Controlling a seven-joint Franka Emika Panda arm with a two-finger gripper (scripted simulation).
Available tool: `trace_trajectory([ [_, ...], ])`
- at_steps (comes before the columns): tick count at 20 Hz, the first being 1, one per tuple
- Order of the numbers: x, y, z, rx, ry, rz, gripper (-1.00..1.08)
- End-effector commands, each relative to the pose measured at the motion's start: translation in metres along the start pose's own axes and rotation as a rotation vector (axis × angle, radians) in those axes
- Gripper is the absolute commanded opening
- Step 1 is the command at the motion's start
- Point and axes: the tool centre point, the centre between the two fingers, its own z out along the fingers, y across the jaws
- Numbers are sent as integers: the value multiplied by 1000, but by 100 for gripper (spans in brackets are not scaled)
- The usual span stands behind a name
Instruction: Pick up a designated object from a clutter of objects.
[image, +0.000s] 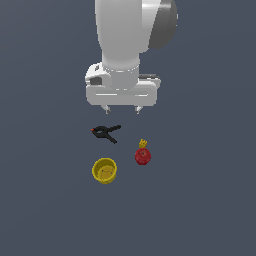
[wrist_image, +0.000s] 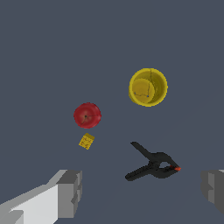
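Below the raised gripper, jaws spread wide and empty, the apple is seen well apart, toward the exterior view's right, beside a yellow block.

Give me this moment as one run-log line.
phase: pre-grasp | hand: open, empty, above clutter | target: black clamp, untouched | beside apple: tiny yellow block | others: yellow cup, red apple

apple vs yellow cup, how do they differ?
Colour: the apple is glossy red, the yellow cup is yellow. Shape: the apple is a closed ball with a dark stem dimple, while the cup is hollow, standing with its mouth up. Neighbours: the tiny yellow block sits close beside the apple; the cup stands alone. Size: the cup looks larger. Shared: both rest on the floor, untouched.
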Motion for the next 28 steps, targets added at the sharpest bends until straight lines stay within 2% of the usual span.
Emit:
trace_trajectory([
  [1, 0, 0, 0, 0, 0, 0, 100],
  [10, 0, 19, -12, 23, 16, 53, 100],
  [16, 2, 18, -8, 22, 16, 45, 100],
  [22, 12, 7, 15, 14, 15, -11, 100],
  [28, 26, -14, 60, 3, 13, -118, 100],
])
